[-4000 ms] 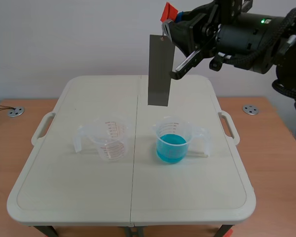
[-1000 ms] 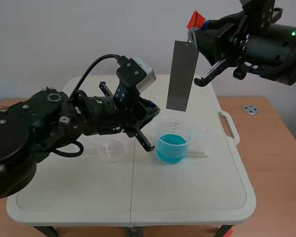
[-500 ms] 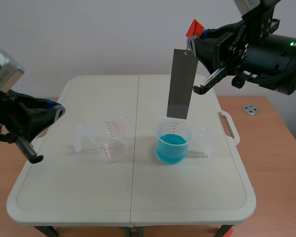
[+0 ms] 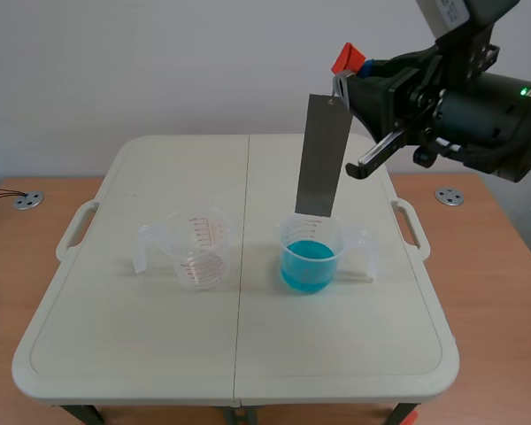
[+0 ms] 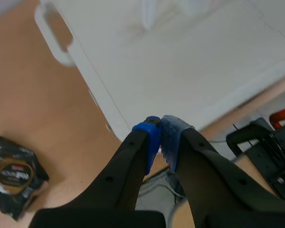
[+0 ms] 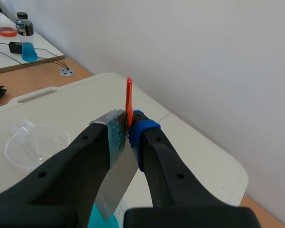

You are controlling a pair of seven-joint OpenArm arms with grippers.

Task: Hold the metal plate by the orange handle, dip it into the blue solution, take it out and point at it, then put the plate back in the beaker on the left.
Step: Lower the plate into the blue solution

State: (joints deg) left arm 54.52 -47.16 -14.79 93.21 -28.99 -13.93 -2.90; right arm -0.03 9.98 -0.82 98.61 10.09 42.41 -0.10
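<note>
My right gripper (image 4: 354, 76) comes in high from the right and is shut on the orange handle (image 4: 346, 58). The grey metal plate (image 4: 323, 156) hangs from it, slightly tilted. Its lower edge is just above the rim of the beaker of blue solution (image 4: 310, 257). The empty clear beaker (image 4: 197, 249) stands to the left. In the right wrist view the orange handle (image 6: 129, 102) is pinched in my right gripper (image 6: 128, 128), and the plate (image 6: 115, 183) hangs below. My left gripper (image 5: 160, 135) is shut on nothing, off the table's edge and outside the scene view.
The white folding table (image 4: 159, 354) has carry handles on both sides. In the left wrist view a black packet (image 5: 12, 178) lies on the wooden surface beside the table (image 5: 180, 71). A bottle of blue liquid (image 6: 25, 42) stands on a far desk.
The left arm, which reached across near the blue beaker earlier, has drawn back to the left and left the scene view. The plate has sunk slightly toward the blue beaker.
</note>
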